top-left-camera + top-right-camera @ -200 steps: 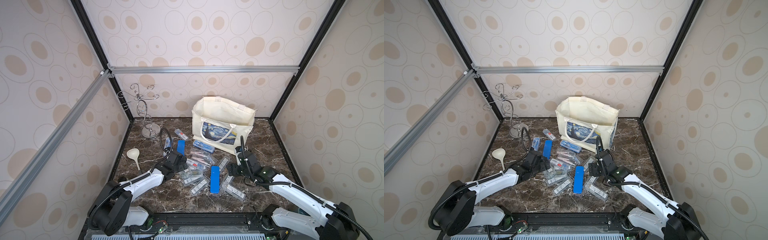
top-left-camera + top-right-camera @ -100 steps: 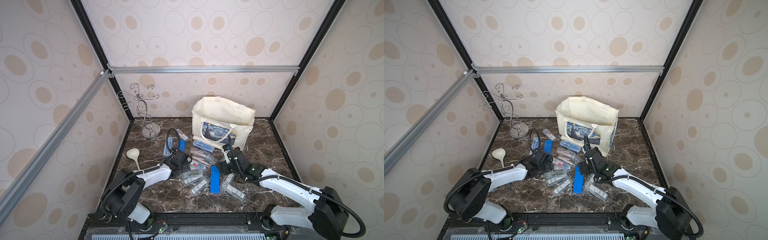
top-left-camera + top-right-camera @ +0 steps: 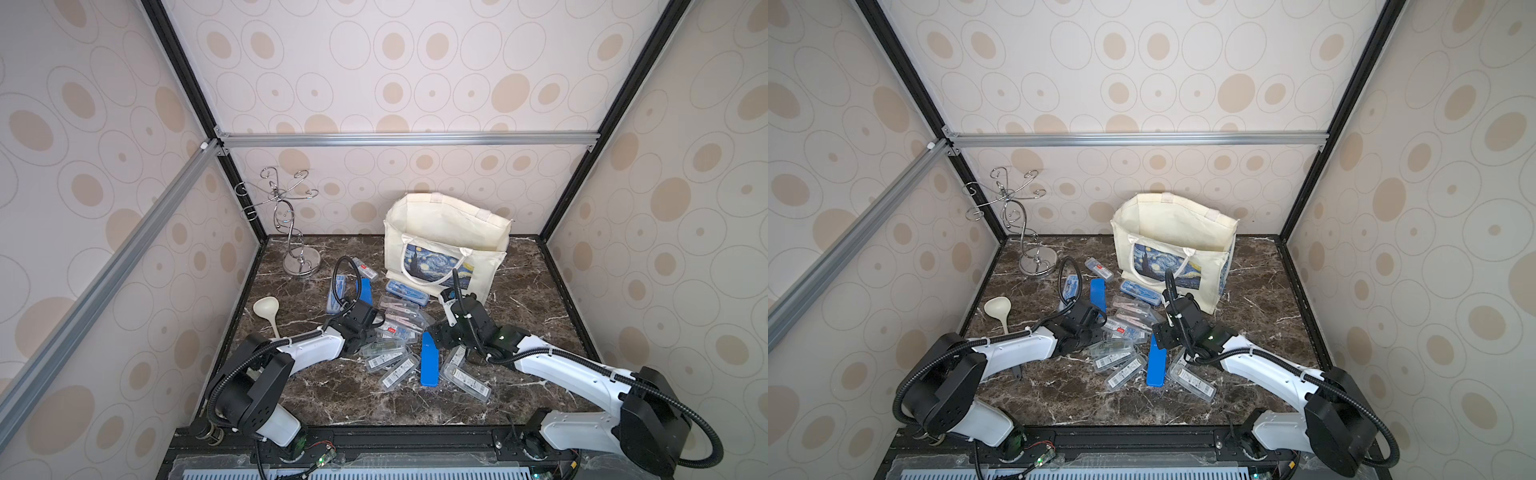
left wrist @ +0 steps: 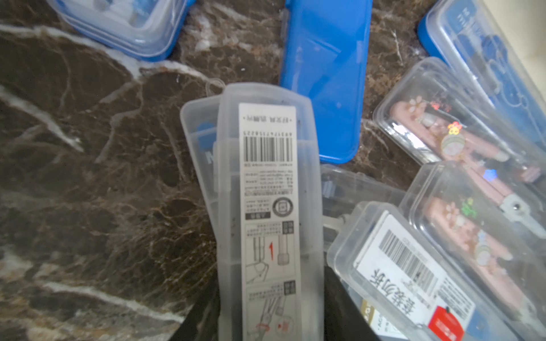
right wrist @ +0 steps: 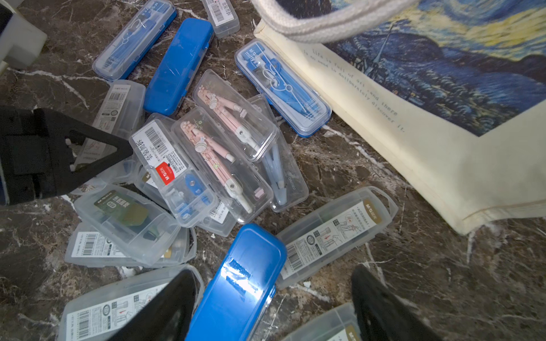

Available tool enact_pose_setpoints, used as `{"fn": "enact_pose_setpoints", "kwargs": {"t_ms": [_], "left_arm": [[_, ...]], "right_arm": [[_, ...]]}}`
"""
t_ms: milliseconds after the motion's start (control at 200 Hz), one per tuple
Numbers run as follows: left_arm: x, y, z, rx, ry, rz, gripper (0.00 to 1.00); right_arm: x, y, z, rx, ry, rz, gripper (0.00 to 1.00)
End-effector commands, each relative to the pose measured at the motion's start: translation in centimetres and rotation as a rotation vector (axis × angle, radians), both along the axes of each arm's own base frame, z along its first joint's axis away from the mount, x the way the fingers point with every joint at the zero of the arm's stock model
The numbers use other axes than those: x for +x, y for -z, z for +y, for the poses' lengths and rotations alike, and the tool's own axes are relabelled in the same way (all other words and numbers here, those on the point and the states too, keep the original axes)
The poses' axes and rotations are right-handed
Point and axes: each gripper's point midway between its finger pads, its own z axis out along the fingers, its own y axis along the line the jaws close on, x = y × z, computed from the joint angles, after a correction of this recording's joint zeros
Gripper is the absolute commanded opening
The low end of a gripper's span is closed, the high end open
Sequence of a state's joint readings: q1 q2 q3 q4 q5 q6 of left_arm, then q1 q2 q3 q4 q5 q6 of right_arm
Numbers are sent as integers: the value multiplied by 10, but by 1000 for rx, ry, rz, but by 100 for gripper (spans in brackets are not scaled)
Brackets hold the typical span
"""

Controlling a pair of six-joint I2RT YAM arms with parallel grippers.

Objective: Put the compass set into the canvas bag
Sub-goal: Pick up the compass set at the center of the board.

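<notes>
My left gripper [image 4: 270,320] just clamped the frosted plastic barcode-labelled compass case [image 4: 270,189], ready for bagging; my right gripper [image 5: 274,310] gapes empty.

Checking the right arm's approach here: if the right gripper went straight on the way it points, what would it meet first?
Probably the solid blue case, lying between the open jaws of the right gripper in the right wrist view. How far above it they hang is unclear.

Cream wall panels [image 3: 415,62] printed with beige ovals and rings, on three sides. Black corner posts [image 3: 186,70]; silver aluminium rails [image 3: 415,139] across far and left walls. Dark brown marble table [image 3: 540,291], white-veined. Soft, even light.
</notes>
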State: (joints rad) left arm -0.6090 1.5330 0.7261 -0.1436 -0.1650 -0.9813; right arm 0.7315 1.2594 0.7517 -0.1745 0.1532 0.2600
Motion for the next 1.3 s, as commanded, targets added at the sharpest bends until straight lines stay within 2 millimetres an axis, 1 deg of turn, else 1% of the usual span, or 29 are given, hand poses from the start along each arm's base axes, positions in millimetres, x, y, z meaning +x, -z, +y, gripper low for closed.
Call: {"fn": "enact_pose_setpoints", "kwargs": {"t_ms": [0,80,235,395,500,615,785,950,1060,1136,1226,1296], "left_arm": [[7,-11,-2,-15,-20,-47,35],[6,-13,0,-12,-25,-60,32],[4,-14,3,-9,-17,-77,32],[4,-21,4,-13,22,-142,32],[4,-31,6,-24,55,-230,32],[5,-51,2,-70,112,-364,32],[2,-95,-19,-176,261,-567,34],[1,-124,-41,-228,391,-679,35],[-4,-139,-56,-296,464,-739,36],[-8,-149,-65,-344,509,-775,37],[-10,-154,-71,-378,537,-792,37],[-11,-156,-76,-396,557,-794,38]], "right_arm": [[3,-8,11,21,-26,-14,85],[3,-8,14,20,-37,-12,84],[4,-6,21,24,-57,-1,84],[8,-11,38,60,-97,16,83],[10,-17,53,100,-129,37,83],[15,-28,69,154,-152,58,81],[19,-45,98,249,-212,81,78],[22,-65,123,339,-271,103,74],[23,-76,137,387,-306,123,69],[24,-80,143,403,-321,139,64],[26,-81,149,411,-326,158,59],[26,-84,153,425,-339,167,57]]}}
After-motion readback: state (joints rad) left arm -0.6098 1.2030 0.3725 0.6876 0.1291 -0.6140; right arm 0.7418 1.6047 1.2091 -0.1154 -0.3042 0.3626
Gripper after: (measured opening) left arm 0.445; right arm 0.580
